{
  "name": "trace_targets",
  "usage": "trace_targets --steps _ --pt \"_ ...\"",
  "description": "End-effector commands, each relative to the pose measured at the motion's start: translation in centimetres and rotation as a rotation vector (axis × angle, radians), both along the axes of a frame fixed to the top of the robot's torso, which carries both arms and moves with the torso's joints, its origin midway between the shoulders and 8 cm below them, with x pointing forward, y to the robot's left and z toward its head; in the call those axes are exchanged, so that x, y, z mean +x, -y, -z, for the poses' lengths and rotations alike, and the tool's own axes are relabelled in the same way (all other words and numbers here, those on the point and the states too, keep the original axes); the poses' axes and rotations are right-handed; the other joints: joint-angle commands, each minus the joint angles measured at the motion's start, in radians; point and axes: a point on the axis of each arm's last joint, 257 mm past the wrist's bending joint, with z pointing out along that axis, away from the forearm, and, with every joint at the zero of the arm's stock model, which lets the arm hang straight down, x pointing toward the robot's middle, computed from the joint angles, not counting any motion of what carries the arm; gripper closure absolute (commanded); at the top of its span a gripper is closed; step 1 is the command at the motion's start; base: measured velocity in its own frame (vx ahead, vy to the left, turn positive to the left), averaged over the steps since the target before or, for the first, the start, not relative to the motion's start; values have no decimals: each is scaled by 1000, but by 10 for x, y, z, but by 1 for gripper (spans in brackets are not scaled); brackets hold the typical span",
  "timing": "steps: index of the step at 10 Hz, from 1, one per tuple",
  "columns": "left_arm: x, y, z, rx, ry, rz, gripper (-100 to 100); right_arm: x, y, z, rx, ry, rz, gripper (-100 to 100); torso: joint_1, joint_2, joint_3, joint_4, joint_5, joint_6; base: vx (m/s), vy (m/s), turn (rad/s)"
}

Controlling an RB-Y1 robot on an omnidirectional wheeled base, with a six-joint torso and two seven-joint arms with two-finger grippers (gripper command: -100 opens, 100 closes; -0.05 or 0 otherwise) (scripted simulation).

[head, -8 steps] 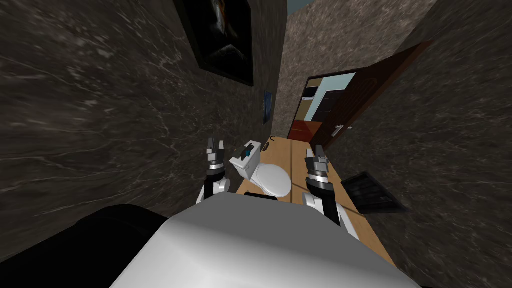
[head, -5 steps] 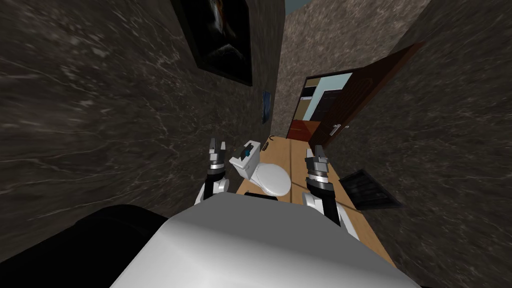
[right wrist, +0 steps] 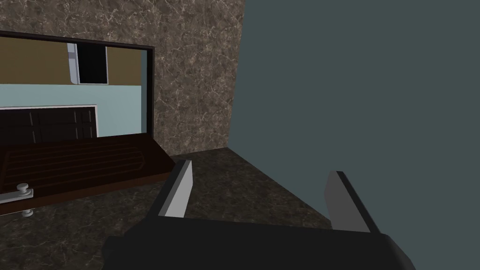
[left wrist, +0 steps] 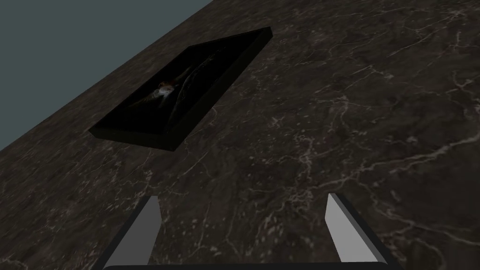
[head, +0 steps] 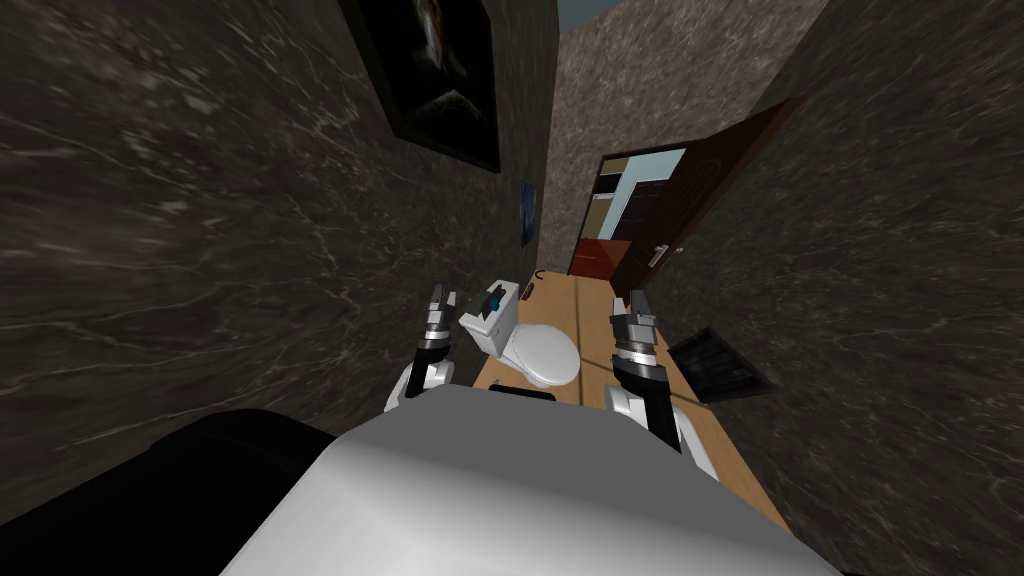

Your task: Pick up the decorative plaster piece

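Nothing is picked up yet — the whole grasp is left to do. Both arms reach forward on either side of the toilet [head: 540, 355]. The left end effector [head: 441, 298] and the right end effector [head: 636, 307] each stand wide open and empty. Beyond, on the toilet's tank [head: 478, 328], sits a small teal-and-dark piece [head: 493, 298] — probably the plaster piece, nearer the left end effector.

We read no text, label, brand, number or sign, the dark framed picture [head: 440, 80] at eleven o'clock shows no lettering, the small blue wall panel [head: 527, 212] at twelve o'clock is too small to tell
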Motion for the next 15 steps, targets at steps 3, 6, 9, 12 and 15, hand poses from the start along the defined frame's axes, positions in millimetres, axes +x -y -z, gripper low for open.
trace_targets --steps 3,6,9,12,15 --pt "21 -12 41 28 -119 -1 -100 0 0 0 0 0 0 0 -1 -1 0 0 0 0 -42 45 -106" --pt "34 -23 80 41 -225 -4 -100 0 0 0 0 0 0 0 1 -1 0 0 0 0 -43 53 -95" --pt "45 -32 121 47 -333 -7 -100 0 0 0 0 0 0 0 0 -2 -1 0 0 0 -31 52 -86" --pt "51 -36 147 50 -403 -7 -100 0 0 0 0 0 0 0 -1 -3 -2 -1 0 0 -8 41 -54" --pt "58 -39 184 55 -502 -4 -100 0 0 0 0 0 0 0 0 -4 -2 -1 0 0 1 59 -58"
